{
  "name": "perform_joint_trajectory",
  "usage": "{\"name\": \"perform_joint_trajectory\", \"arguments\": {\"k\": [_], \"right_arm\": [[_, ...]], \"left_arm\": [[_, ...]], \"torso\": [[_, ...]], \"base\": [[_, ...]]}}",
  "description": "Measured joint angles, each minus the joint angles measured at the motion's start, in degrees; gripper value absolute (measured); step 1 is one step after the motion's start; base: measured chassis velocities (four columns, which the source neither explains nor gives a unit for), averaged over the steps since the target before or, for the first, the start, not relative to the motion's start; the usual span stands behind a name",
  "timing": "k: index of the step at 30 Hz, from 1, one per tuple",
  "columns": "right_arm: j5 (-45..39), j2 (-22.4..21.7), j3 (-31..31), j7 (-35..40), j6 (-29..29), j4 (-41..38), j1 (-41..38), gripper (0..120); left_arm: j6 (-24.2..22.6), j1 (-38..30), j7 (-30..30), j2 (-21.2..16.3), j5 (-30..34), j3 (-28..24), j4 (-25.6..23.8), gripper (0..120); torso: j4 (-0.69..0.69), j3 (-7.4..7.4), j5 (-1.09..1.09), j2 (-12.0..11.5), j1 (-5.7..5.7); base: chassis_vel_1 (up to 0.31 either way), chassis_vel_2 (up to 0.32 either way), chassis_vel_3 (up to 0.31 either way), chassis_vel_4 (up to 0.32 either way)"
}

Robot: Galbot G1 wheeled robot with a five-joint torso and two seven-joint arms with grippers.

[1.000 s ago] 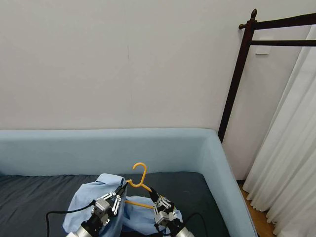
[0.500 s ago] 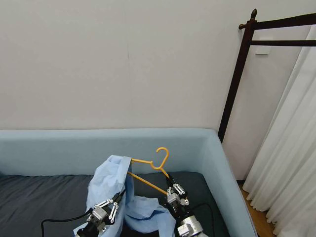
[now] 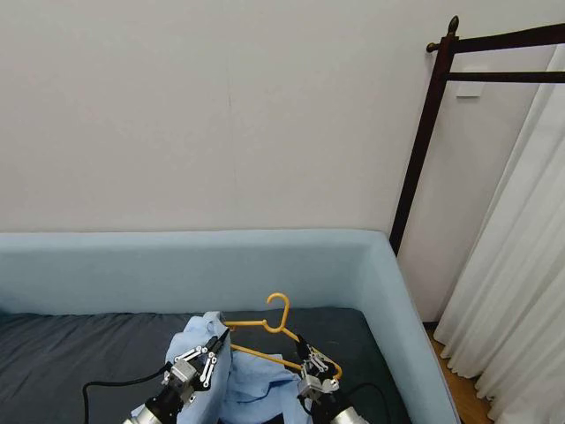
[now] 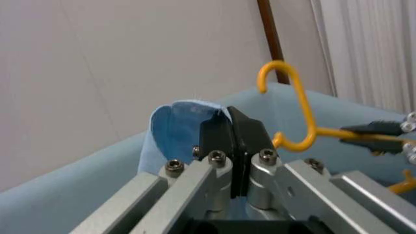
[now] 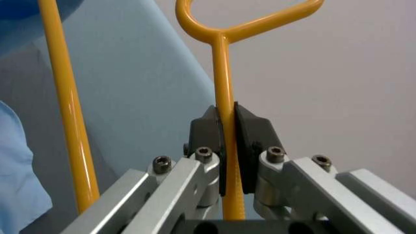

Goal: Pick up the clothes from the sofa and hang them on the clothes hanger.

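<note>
A light blue shirt (image 3: 234, 375) hangs on an orange hanger (image 3: 269, 329) above the dark seat of the sofa (image 3: 79, 353). My left gripper (image 3: 209, 343) is shut on the shirt's collar (image 4: 179, 126) at the hanger's left end. My right gripper (image 3: 311, 356) is shut on the hanger's right arm; in the right wrist view its pads (image 5: 248, 134) clamp the orange rod (image 5: 225, 122) below the hook (image 5: 250, 17). The dark wooden clothes rack (image 3: 430, 115) stands to the right, behind the sofa's end.
The sofa's pale blue back (image 3: 194, 265) and right armrest (image 3: 402, 336) enclose the seat. A white curtain (image 3: 521, 274) hangs at the far right beside the rack. A plain wall rises behind.
The hanger and shirt have dropped from the height of half a second ago. The hook has moved left and down, and both grippers keep their grip.
</note>
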State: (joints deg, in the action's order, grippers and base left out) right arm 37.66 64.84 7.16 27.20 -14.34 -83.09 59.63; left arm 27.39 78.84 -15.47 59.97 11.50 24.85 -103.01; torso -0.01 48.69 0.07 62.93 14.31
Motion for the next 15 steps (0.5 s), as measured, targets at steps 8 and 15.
{"name": "perform_joint_trajectory", "arguments": {"k": [8,15], "right_arm": [[-1.3,-3.0,-2.0,-6.8,-8.5,-2.6,1.0,4],[-2.0,-3.4,-3.3,-12.1,-15.5,-3.6,0.9,4]], "left_arm": [[0.3,-2.6,0.4,0.6,0.0,-0.3,3.4,0],[0.3,-2.6,0.2,1.0,0.2,-0.9,2.7,0]], "torso": [[-0.01,0.0,0.0,0.0,0.0],[-0.01,0.0,0.0,0.0,0.0]], "base": [[0.0,0.0,0.0,0.0],[0.0,0.0,0.0,0.0]]}}
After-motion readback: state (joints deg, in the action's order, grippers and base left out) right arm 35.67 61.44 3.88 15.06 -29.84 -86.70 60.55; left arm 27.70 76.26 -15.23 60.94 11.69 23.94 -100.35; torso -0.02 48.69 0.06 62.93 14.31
